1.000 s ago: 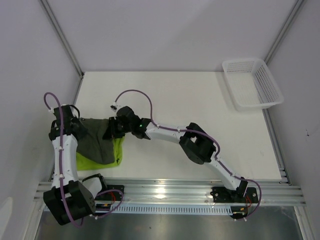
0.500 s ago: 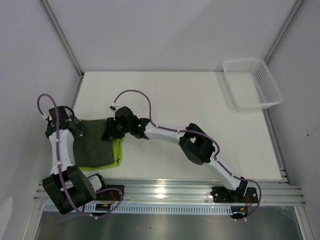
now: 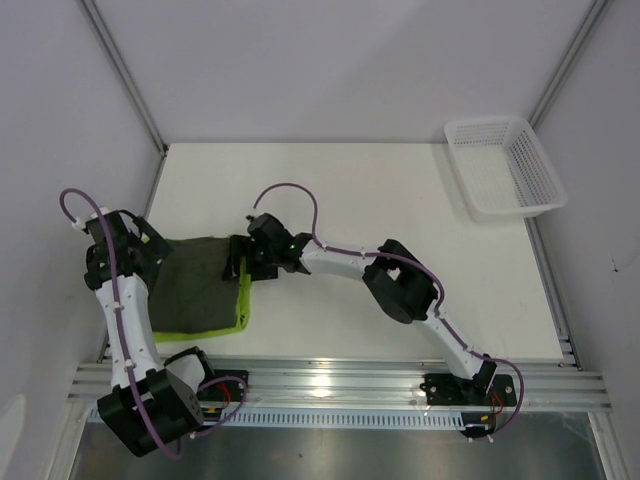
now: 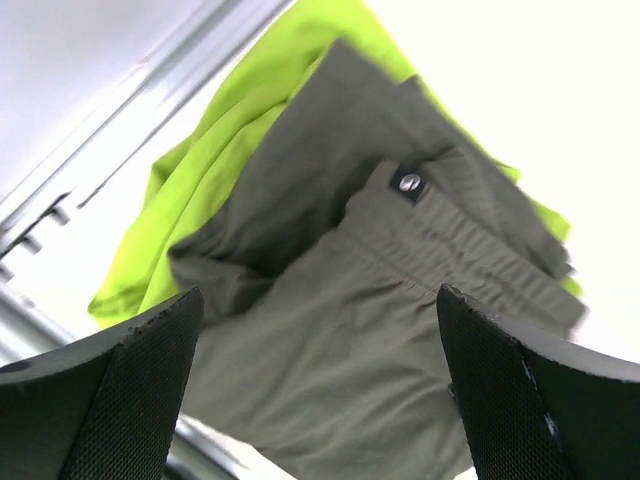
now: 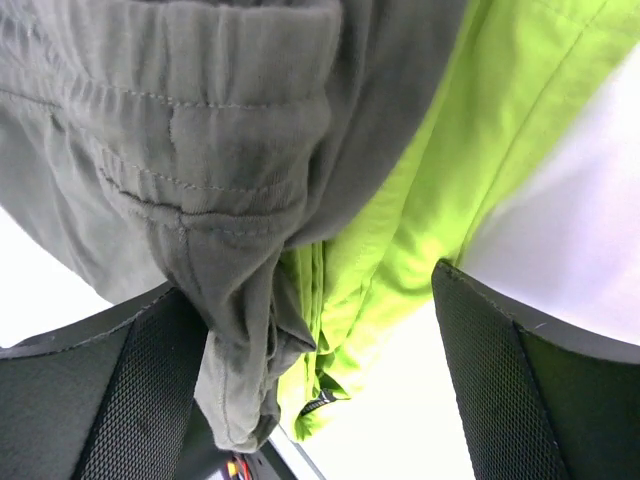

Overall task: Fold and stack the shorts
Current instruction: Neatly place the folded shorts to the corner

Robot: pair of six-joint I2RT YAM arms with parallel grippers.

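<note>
The dark olive-grey shorts (image 3: 195,285) lie folded on top of the lime green shorts (image 3: 241,303) at the table's near left; green shows only along the right and front edges. My left gripper (image 3: 150,257) hovers at the stack's left edge, open, with olive cloth (image 4: 400,300) and green cloth (image 4: 230,150) below its spread fingers (image 4: 100,400). At the stack's right edge my right gripper (image 3: 243,268) is open too. Between its jaws hangs the olive waistband (image 5: 200,150), close to one finger (image 5: 110,400), beside the green folds (image 5: 420,200).
A white mesh basket (image 3: 505,165) stands at the back right corner. A metal rail (image 3: 330,380) runs along the near edge, and a wall frame (image 3: 155,180) borders the table on the left, close to the left arm.
Both grippers have opened and let go of the olive shorts, which now lie flatter over the green pair. The left arm pulled back to the left, the right gripper shifted slightly right.
</note>
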